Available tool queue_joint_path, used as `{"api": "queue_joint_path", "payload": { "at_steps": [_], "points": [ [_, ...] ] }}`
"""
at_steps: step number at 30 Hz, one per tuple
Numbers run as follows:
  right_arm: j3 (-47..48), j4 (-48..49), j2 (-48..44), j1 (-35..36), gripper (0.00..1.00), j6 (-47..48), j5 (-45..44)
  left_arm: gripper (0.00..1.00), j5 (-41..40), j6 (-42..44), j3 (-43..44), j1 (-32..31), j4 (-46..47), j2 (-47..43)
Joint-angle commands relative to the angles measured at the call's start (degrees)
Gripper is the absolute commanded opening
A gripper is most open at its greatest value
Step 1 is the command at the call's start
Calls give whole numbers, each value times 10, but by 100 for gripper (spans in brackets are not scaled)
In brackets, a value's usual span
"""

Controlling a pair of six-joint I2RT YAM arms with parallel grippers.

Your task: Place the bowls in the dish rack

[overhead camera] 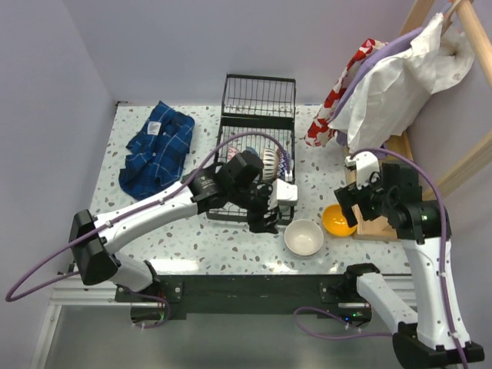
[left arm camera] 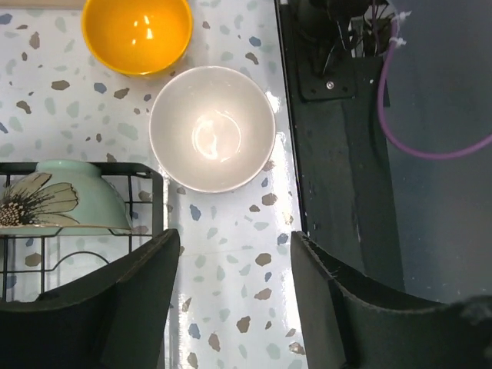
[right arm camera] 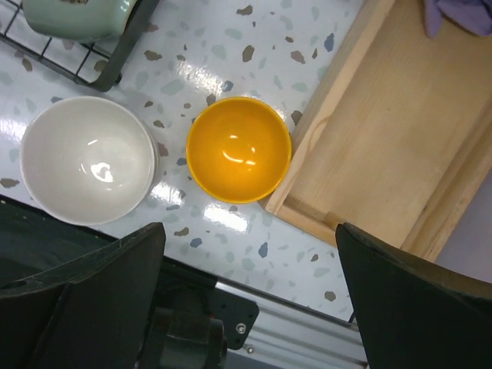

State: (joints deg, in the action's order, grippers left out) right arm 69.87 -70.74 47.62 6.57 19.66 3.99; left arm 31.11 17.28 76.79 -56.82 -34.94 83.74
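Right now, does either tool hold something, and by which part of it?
Nothing is held. The left tool and the right tool stand open; the white bowl and orange bowl lie free.

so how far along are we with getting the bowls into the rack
One looks done: a mint floral bowl sits in the dish rack. Nothing is in hand: the left tool and right tool are both open and empty. Left to load: the white bowl and the orange bowl, both upright on the table.
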Motion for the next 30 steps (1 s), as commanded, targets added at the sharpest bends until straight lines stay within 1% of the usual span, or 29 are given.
{"api": "queue_joint_path", "payload": {
  "at_steps": [1, 2, 3, 4, 5, 7, 9, 10, 11, 14, 16, 19, 27, 30],
  "points": [
    [36, 4, -35, -6, 98, -66, -38, 62, -59, 46, 38, -27, -54, 37],
    [40, 2, -40, -6, 98, -74, -38, 58, -65, 48, 44, -35, -54, 48],
    [47, 2, -49, -6, 99, -79, -38, 56, -77, 63, 51, -58, -63, 72],
    [53, 2, -52, -6, 99, -83, -49, 56, -108, 74, 64, -72, -65, 83],
    [55, 5, -55, -6, 99, -101, -53, 55, -117, 83, 71, -98, -65, 93],
    [63, 11, -61, -6, 99, -114, -56, 55, -136, 68, 96, -117, -53, 133],
    [64, 27, -68, -6, 99, -121, -62, 54, -158, 37, 104, -155, -30, 166],
    [65, 31, -73, -7, 99, -122, -67, 54, -193, 28, 106, -169, -21, 176],
    [66, 34, -74, -8, 99, -119, -78, 53, -211, 19, 108, -194, -11, 185],
    [70, 38, -79, -7, 99, -106, -91, 53, -262, -5, 121, -224, 19, 215],
    [75, 33, -83, -7, 99, -103, -108, 53, -292, -18, 138, -227, 32, 237],
    [78, 25, -89, -7, 99, -103, -110, 53, -305, -22, 150, -227, 40, 255],
    [56, 22, -103, -7, 99, -102, -112, 50, -307, -30, 173, -228, 44, 288],
    [52, 24, -103, -7, 99, -102, -112, 46, -306, -29, 167, -228, 44, 292]
  ]
}}
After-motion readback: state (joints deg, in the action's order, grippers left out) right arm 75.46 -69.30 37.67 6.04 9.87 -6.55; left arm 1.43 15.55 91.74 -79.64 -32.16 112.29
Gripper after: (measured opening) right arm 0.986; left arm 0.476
